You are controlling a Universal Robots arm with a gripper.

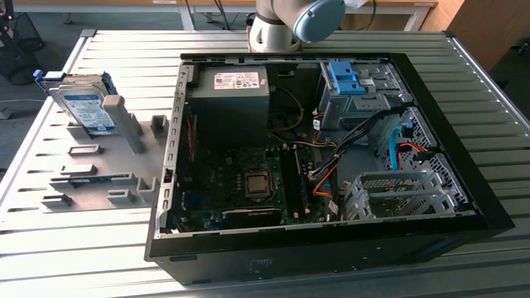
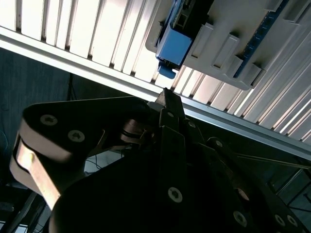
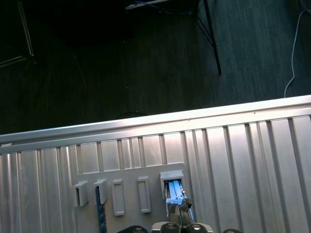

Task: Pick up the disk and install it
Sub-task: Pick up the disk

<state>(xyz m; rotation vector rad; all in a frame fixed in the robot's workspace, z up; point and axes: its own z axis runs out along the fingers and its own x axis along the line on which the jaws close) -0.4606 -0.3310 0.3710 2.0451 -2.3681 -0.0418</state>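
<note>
Silver hard disk point(image 1: 83, 107) in blue plastic carrier stands upright in grey rack point(image 1: 106, 181); black gripper point(image 2: 166, 97), openness indiscernible, should approach squarely.

This looks like a robotics lab or test workshop. A ribbed metal table point(image 1: 497, 155) carries an opened computer case point(image 1: 314, 254) and a grey fixture plate point(image 1: 99, 180). A robot arm point(image 1: 286, 25) rises at the table's far edge, with desks point(image 1: 398, 6) behind it.

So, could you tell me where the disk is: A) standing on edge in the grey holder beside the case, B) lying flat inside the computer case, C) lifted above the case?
A: the disk stands on edge in the grey holder, to the exterior view's left of the computer case.
</note>
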